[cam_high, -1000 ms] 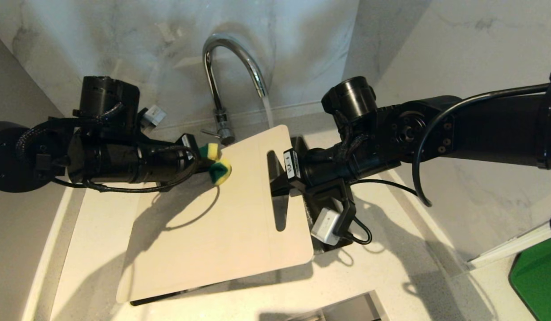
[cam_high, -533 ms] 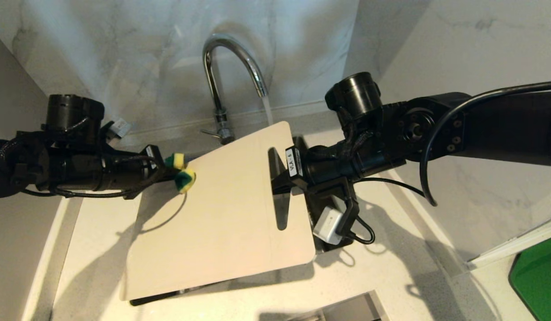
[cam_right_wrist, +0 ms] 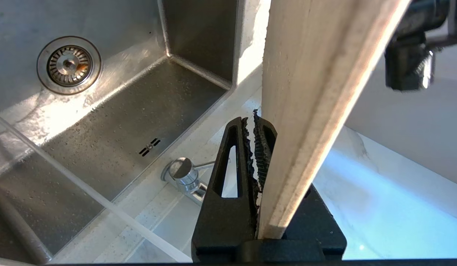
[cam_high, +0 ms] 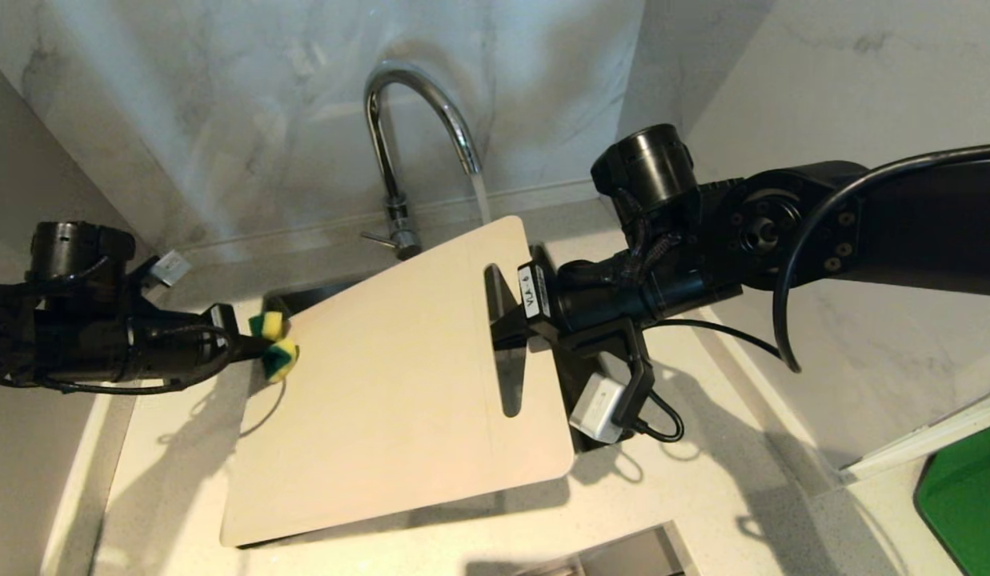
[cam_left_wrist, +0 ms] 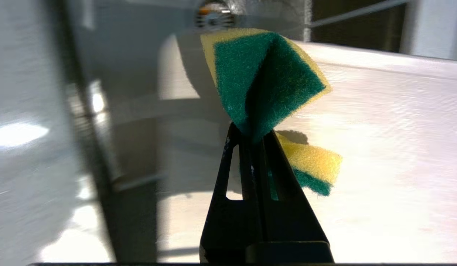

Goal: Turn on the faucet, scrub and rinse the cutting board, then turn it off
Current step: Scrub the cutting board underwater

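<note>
Your right tool (cam_high: pixel 499 324) grips the cutting board (cam_high: pixel 398 392) at its slot, tilting it under the running faucet (cam_high: pixel 398 152), while your left tool (cam_high: pixel 250 346) pinches the sponge (cam_high: pixel 274 348) at the board's far edge.

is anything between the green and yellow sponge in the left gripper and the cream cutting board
Nothing visible. The left gripper pinches the folded green-and-yellow sponge at the left edge of the cream wooden cutting board, which the right gripper holds over the sink.

The sink (cam_right_wrist: pixel 113 122) is covered almost wholly by the cutting board (cam_high: pixel 398 384). Behind it, passage is blocked by the faucet (cam_high: pixel 398 160); bare table (cam_high: pixel 703 496) is left alongside.
</note>
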